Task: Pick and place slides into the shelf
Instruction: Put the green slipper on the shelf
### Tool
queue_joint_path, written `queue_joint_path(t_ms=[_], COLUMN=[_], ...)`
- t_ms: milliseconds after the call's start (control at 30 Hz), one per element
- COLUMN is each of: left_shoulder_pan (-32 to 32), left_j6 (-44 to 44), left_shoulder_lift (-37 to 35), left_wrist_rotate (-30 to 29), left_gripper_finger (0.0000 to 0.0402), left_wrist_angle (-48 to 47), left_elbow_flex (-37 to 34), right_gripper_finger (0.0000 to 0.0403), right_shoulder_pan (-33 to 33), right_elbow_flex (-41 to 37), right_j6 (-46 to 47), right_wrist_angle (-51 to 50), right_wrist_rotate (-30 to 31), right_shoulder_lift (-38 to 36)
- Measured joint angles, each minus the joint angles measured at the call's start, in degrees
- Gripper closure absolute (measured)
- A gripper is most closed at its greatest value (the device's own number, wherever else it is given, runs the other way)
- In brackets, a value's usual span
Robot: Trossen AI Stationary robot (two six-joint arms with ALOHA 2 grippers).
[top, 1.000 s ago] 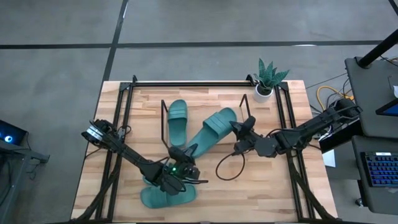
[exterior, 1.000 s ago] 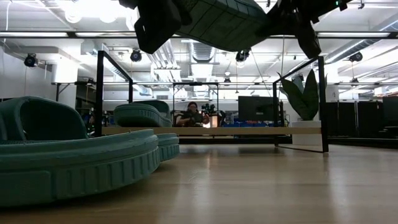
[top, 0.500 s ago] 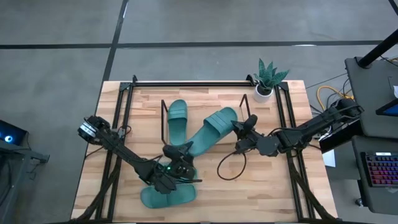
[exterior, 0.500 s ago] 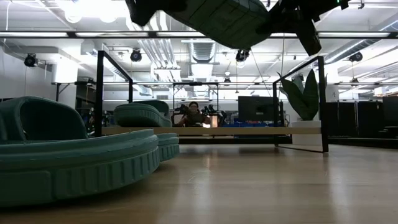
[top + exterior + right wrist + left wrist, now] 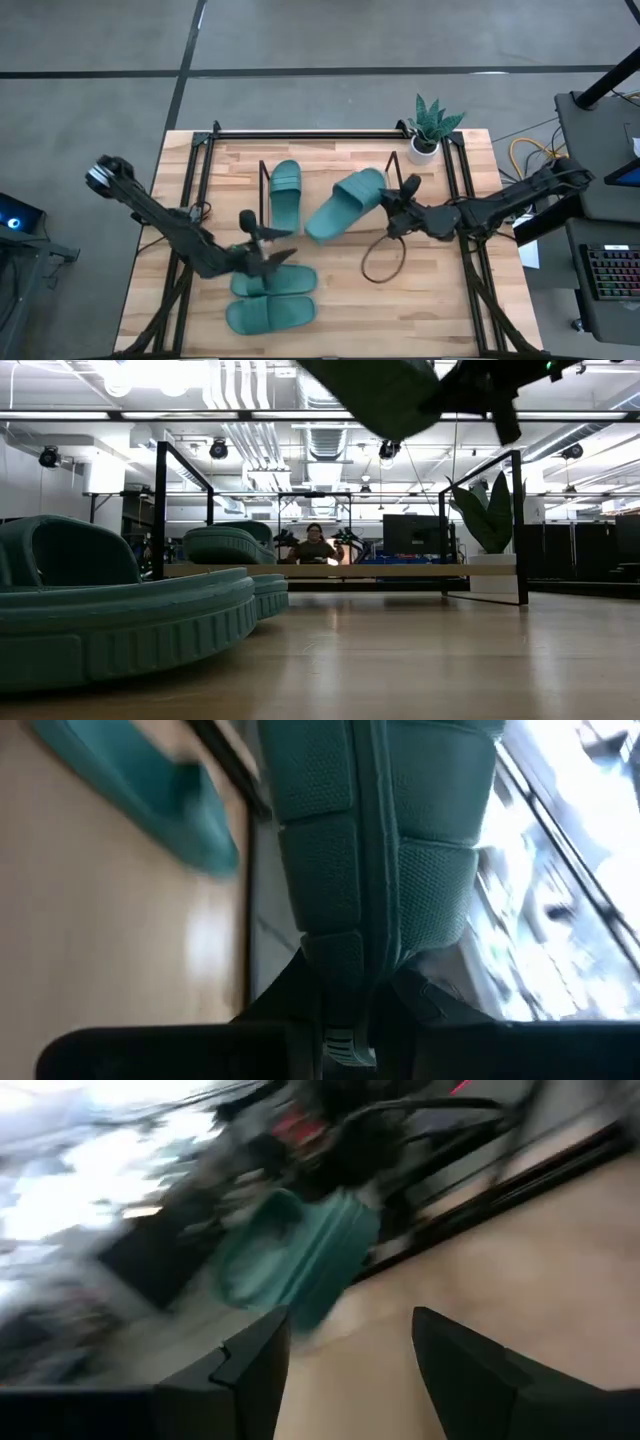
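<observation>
Right gripper [image 5: 390, 203], closed on a raised slide [image 5: 345, 203], may snag the shelf [image 5: 266, 180] rods; left gripper [image 5: 262, 240] open, empty.

Shelf [image 5: 265, 178] interior: one slide [image 5: 285, 185] lies at left end, room open beside it toward potted plant [image 5: 430, 125]. Right gripper [image 5: 388, 203] holds second slide [image 5: 345, 203] raised over shelf's right half. Two slides [image 5: 272, 297] crowd front; left gripper [image 5: 262, 243] open above them.
</observation>
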Motion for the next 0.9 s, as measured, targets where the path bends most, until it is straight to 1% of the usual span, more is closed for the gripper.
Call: queue_joint_path(t_ms=[33,67,133,200,233,333,367,467,567,700,767,833,900], left_shoulder_pan=[0.04,0.06,0.04,-0.18,-0.18,-0.25,-0.29,-0.23,-0.2,-0.23,-0.23,-0.23,-0.23], left_j6=[-2.87,-5.46,-8.66,-9.93,-10.27,-10.31,-10.31,-9.48,-7.71,-5.5,-5.26,-5.08,-2.77], left_shoulder_lift=[-2.33,-4.47,-7.92,-10.65,-11.76,-14.34,-14.59,-14.48,-13.45,-12.06,-11.75,-11.41,-10.71], left_wrist_rotate=[3.4,5.49,8.04,11.32,14.13,23.17,24.75,25.39,25.3,25.02,24.43,23.33,20.95], left_gripper_finger=[0.0207,0.0207,0.0207,0.0207,0.0207,0.0207,0.0207,0.0207,0.0207,0.0207,0.0207,0.0207,0.0207], left_wrist_angle=[-1.85,-3.08,-3.36,-3.72,-3.62,-3.08,-2.98,-2.87,-2.7,-2.72,-2.66,-2.63,-2.63], left_elbow_flex=[-1.05,-2.07,-4.15,-5.98,-6.65,-8.08,-8.12,-8.08,-7.13,-6.11,-5.64,-5.21,-4.56], right_gripper_finger=[0.0362,0.0362,0.0362,0.0362,0.0362,0.0362,0.0362,0.0362,0.0362,0.0362,0.0362,0.0362,0.0362], right_shoulder_pan=[-0.14,-0.27,-0.64,-1.27,-1.74,-4.18,-5.26,-9.56,-14.28,-19.18,-20.44,-20.9,-21.3], right_elbow_flex=[-0.12,-0.33,-1.07,-2.29,-3.14,-5.94,-6.98,-9.3,-10.27,-10.44,-10.43,-10.43,-10.43], right_j6=[0.38,0.75,0.69,-0.55,-1.07,-2.45,-2.62,-2.01,0.85,4.3,4.75,4.16,3.42], right_wrist_angle=[0.24,0.59,2.59,6.34,8.42,15.83,18.29,24.79,29.77,36.24,39.67,42.06,43.9], right_wrist_rotate=[-2.74,-5.14,-8.56,-12.55,-15.42,-26.86,-30.28,-38.91,-46.87,-57.5,-60.24,-60.53,-60.14], right_shoulder_lift=[-0.77,-1.4,-2.36,-3.03,-3.29,-3.3,-3.12,-1.88,0.14,4.99,7.98,10.88,13.66])
